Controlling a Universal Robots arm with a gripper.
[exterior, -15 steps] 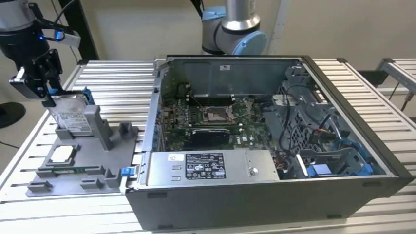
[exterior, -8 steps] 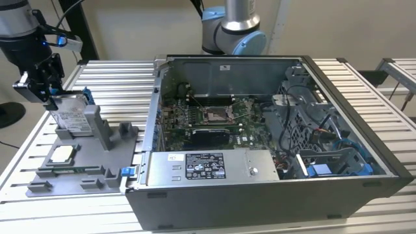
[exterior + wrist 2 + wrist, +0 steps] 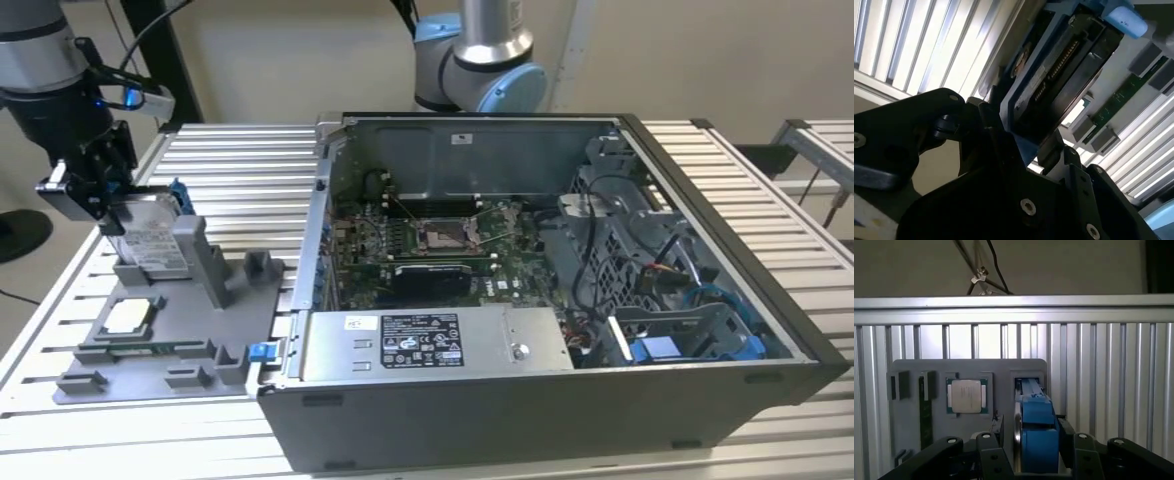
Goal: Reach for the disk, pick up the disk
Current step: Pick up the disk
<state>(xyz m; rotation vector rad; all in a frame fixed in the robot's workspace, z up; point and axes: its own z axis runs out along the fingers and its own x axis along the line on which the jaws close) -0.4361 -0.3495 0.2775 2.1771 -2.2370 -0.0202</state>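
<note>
In the exterior view the hand (image 3: 104,205) is at the exterior view's left, over the grey holder (image 3: 214,300) on the slatted worktop (image 3: 240,160), beside the open PC case (image 3: 534,420). The disk (image 3: 154,240) stands upright on its edge in the holder. In the first wrist view the fingers (image 3: 996,442) are open on both sides of the disk (image 3: 1038,440), not pinching it, w/ the blue bracket edge toward the hand. If its lower edge sits in the slot, I cannot tell. The small chip (image 3: 967,396) lies flat nearby.

An open computer case (image 3: 507,425) lies on the slatted table (image 3: 747,170), its motherboard (image 3: 400,250) and a long grey labelled box (image 3: 434,345) exposed. Beside it, toward the exterior view's left, a grey holder (image 3: 200,325) carries a square silver chip (image 3: 127,316).
</note>
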